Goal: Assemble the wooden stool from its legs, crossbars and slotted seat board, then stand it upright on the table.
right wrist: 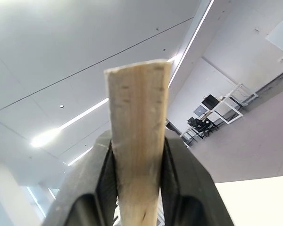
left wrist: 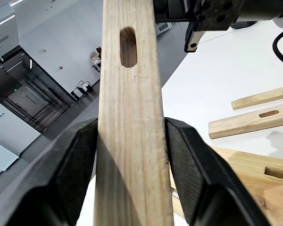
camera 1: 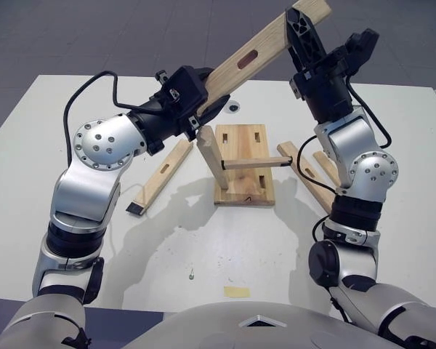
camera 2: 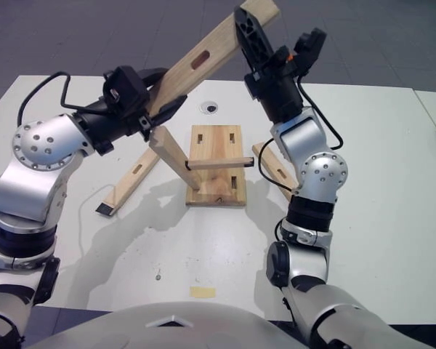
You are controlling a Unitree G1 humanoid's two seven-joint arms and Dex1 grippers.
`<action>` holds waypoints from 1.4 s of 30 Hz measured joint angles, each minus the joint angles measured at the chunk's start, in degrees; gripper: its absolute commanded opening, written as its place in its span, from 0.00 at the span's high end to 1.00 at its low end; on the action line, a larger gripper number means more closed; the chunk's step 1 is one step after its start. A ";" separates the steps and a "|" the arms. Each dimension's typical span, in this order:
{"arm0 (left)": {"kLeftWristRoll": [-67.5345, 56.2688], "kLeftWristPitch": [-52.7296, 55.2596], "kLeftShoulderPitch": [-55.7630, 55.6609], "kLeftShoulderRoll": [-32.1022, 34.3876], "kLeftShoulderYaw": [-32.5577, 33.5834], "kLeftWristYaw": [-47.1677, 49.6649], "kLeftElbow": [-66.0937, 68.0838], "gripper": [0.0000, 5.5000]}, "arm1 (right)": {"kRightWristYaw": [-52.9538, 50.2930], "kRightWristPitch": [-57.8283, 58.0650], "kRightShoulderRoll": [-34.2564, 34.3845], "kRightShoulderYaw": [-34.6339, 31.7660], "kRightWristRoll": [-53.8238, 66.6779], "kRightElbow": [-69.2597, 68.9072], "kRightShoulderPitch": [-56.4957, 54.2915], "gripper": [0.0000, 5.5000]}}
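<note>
Above the table [camera 1: 51,109], the raised leg [camera 1: 270,43] slants between my left gripper [camera 1: 206,99] at its lower end and my right gripper [camera 1: 302,30] at its upper end. Beneath it lies the seat board [camera 1: 247,193]. On that board a second leg [camera 1: 212,156] leans, with a crossbar [camera 1: 254,163] jutting right from it. A loose leg [camera 1: 163,174] lies left of the board and another leg [camera 1: 309,178] lies to its right.

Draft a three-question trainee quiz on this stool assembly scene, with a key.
1. True or false: the left end effector and right end effector grip one raised leg.
2. The crossbar is plugged into: A) the raised leg; B) the standing leg on the seat board; C) nothing.
3. Which end effector grips the raised leg's upper end?
Key: 1 true; 2 B; 3 right.
</note>
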 measured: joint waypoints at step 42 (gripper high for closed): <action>-32.21 15.11 2.68 8.05 5.10 -11.09 -5.00 0.63 | 4.39 -7.11 -18.28 -5.40 -19.98 -3.13 14.92 0.82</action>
